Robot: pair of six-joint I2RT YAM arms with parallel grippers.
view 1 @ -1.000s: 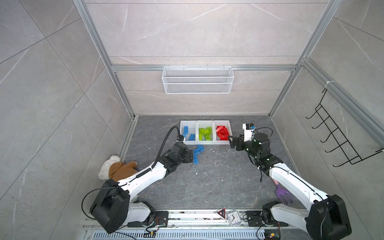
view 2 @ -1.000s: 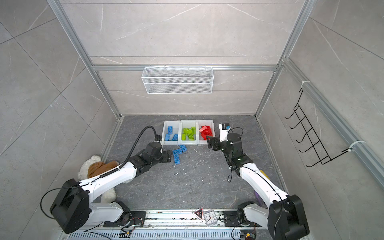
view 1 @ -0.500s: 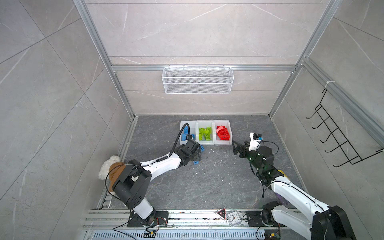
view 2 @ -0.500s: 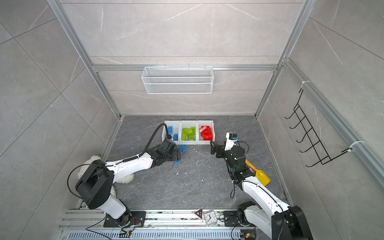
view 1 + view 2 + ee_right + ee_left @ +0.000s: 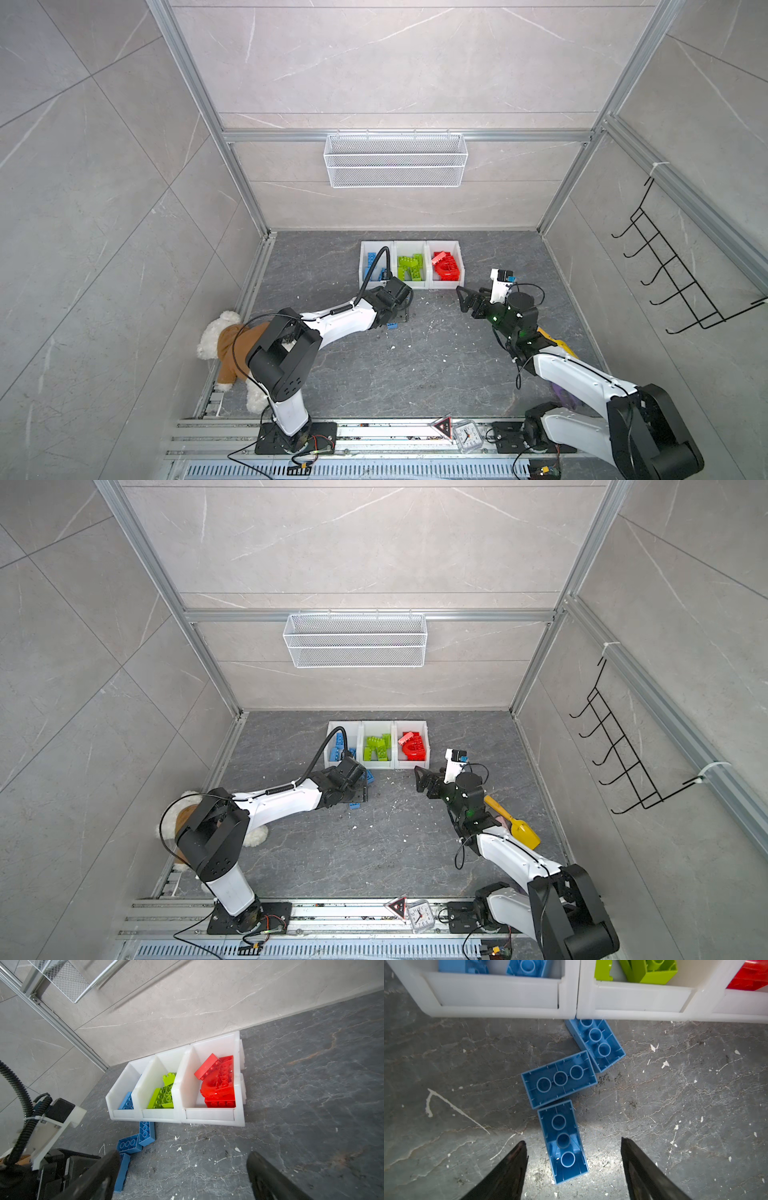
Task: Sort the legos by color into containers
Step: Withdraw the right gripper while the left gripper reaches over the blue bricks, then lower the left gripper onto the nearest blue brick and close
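Three blue legos lie studs-down on the dark floor just in front of the white bins: a near one, a middle one and a far one touching the bin fronts. My left gripper is open low over them, and the near brick's end lies between its jaws, untouched. The blue bin, green bin and red bin each hold bricks of their color. To the right of the bins my right gripper hangs open and empty over bare floor.
A teddy bear lies by the left arm's base. A yellow scoop sits behind the right arm. A small clock stands on the front rail. A wire basket and a black hook rack hang on the walls.
My left gripper has shifted right and settled over the blue bricks, its jaws narrowing somewhat. The right arm has folded lower, and its gripper has drawn slightly back from the red bin.
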